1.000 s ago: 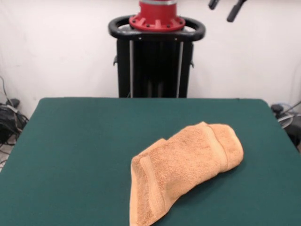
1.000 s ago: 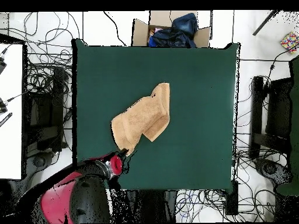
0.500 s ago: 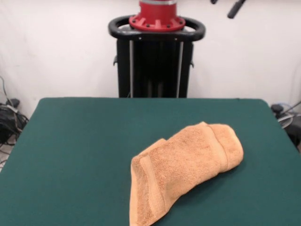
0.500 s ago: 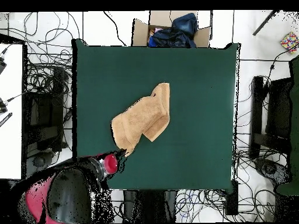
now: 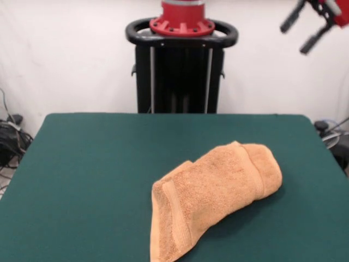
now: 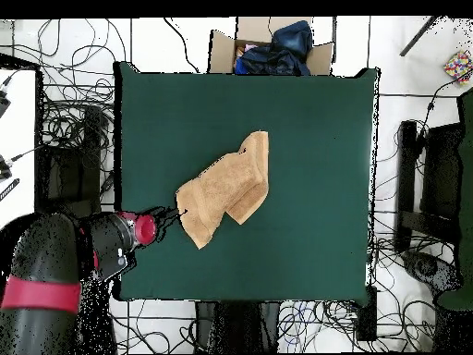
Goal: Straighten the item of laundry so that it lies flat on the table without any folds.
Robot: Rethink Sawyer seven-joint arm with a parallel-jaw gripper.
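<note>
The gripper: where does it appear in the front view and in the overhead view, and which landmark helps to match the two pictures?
Front view: the gripper is in the top right corner, open, high above the table.
Overhead view: the gripper is at the left, beside the towel's lower left end.
Shared landmark: the folded orange-tan towel on the green table.

Orange-tan towel point(image 5: 215, 194) folded double, slantwise, mid green table point(image 5: 92, 164).

Nubby terry towel point(image 5: 215, 191); matt, seemingly felt table point(image 5: 92, 180).
</note>
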